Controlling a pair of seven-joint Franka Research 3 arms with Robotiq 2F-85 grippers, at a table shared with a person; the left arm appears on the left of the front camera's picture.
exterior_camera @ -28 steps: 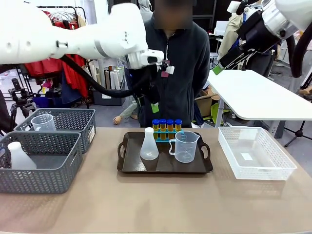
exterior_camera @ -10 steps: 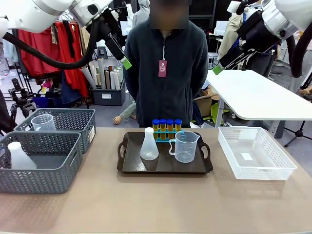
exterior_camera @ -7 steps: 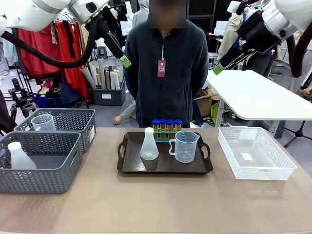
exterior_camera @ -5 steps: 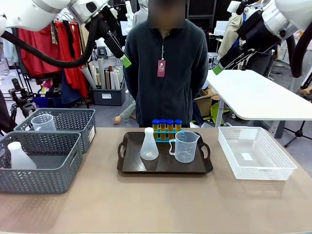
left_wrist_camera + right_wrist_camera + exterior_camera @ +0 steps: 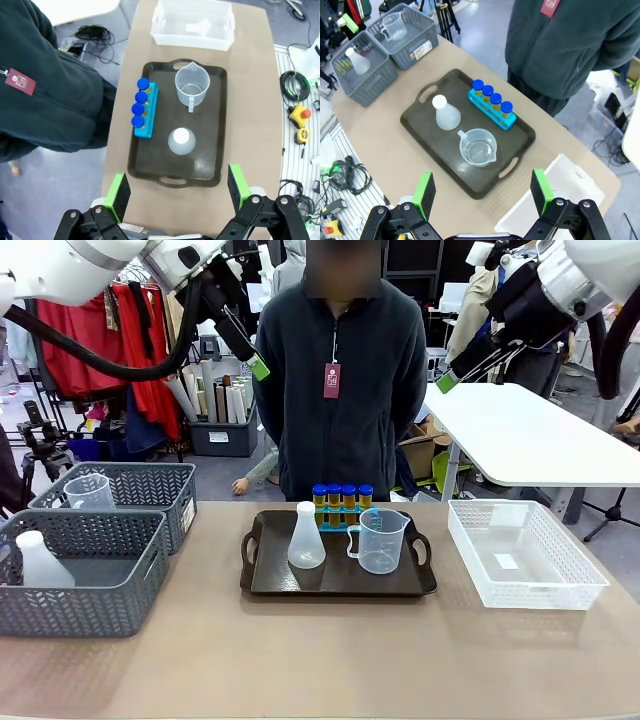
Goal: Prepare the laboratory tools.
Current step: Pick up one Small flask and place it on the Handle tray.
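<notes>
The left gripper (image 5: pixel 175 192) is seen raised high above the bench (image 5: pixel 320 660), jaws spread to their full width with nothing between the green pads (image 5: pixel 118 196); the right gripper (image 5: pixel 482 192) is likewise held aloft, jaws wide apart and empty; both are well clear of every object, the left now at rest after being raised and withdrawn from over the tray

Directly below, a dark tray (image 5: pixel 262 585) is set at the middle of the bench, apparently as the collection point for the tools; on it stand the white conical flask (image 5: pixel 306 537), upright, and just beside it the clear measuring beaker (image 5: pixel 380 540), its handle turned toward the flask; behind these, at the tray's far edge, the small blue rack (image 5: pixel 341 516) is found with four blue-capped test tubes (image 5: pixel 341 497) of yellow liquid seated upright, one per hole

To the robot's left two grey baskets (image 5: pixel 85 570) are placed, one holding a second beaker (image 5: pixel 88 490), the other a second flask (image 5: pixel 38 560); to the right a white mesh basket (image 5: pixel 525 555) is noted

A person (image 5: pixel 340 370) is standing at the far side, hands not engaged; the set on the tray is judged complete
</notes>
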